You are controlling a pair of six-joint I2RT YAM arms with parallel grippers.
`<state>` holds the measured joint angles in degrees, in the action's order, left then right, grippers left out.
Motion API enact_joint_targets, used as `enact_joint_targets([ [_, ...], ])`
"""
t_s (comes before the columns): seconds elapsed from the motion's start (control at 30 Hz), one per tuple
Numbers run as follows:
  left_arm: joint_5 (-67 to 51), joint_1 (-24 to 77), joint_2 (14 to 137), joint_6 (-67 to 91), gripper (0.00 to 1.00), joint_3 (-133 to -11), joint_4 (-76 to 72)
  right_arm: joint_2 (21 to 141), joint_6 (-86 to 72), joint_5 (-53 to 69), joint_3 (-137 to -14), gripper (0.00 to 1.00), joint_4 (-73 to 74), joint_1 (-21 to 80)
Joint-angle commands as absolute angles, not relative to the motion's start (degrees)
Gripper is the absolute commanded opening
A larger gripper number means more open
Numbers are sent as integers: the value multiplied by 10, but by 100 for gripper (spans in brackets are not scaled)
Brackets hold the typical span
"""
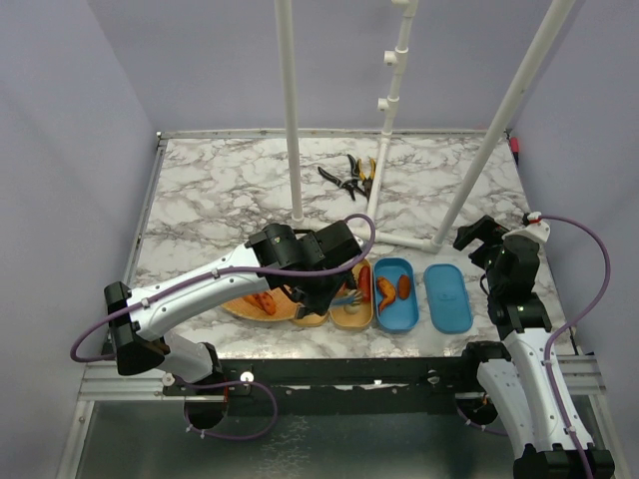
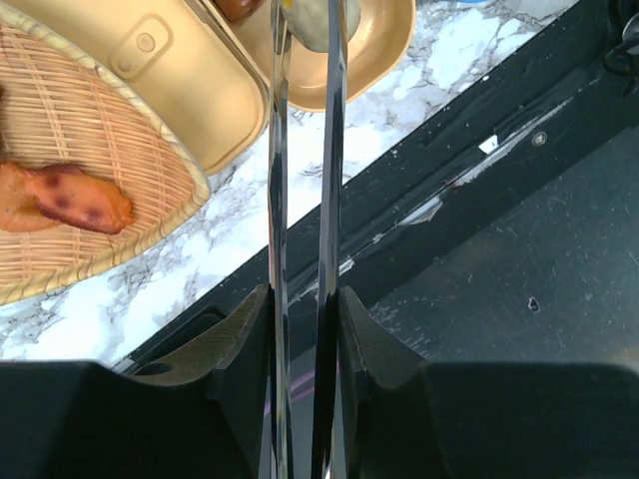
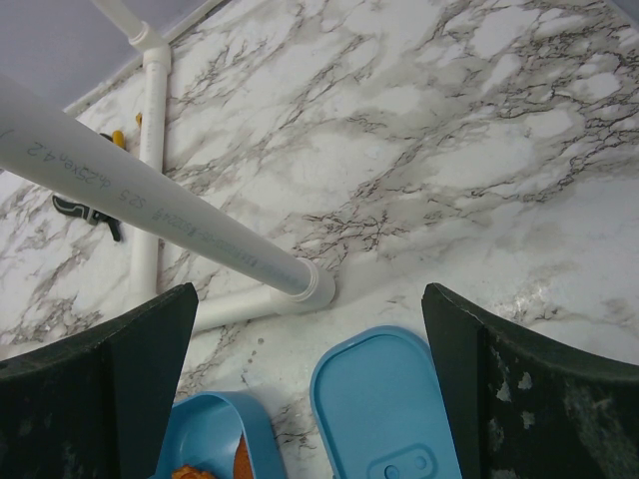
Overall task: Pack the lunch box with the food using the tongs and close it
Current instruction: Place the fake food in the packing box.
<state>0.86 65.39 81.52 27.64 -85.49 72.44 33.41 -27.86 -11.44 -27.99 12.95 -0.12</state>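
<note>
Our left pincer (image 2: 305, 329) is clamped on the tongs (image 2: 278, 180), whose tips hold the beige ball (image 2: 312, 25) over a tan dish (image 2: 384, 45) near the desk (image 2: 225, 249)'s near edge, while our right pincer (image 3: 310, 334) gapes wide above the blue lid (image 3: 384, 399) beside the blue lunch box (image 1: 397, 317).

The table (image 1: 220, 190) is white marble veined in grey and black. Near its front edge the lunch box (image 1: 397, 317) is bright blue, as is the lid (image 1: 447, 296) beside it; the food (image 1: 387, 289) inside is orange. The containers (image 2: 170, 80) to its left are tan-gold. The woven basket (image 2: 90, 130) is pale straw, its pieces (image 2: 80, 200) orange-red mottled dark. The tongs (image 2: 278, 200) are shiny grey metal, the ball (image 2: 312, 22) beige. Towards the back edge, the pliers (image 1: 354, 175) are black and yellow. The pipes (image 1: 290, 110) are white.
</note>
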Motion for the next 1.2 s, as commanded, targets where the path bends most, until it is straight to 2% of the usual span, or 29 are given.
enact_joint_targets([
  [0.0,25,657,816,288,29,-853,714,329,-276,-120,-272,100,126,-3],
  [0.5,18,671,818,301,31,-854,757,337,-279,-111,-268,100,118,-3],
  [0.77,18,675,826,296,38,-857,758,336,-279,-113,-269,100,120,-3],
  [1.17,35,675,828,296,43,-877,757,337,-279,-112,-268,100,119,-3],
])
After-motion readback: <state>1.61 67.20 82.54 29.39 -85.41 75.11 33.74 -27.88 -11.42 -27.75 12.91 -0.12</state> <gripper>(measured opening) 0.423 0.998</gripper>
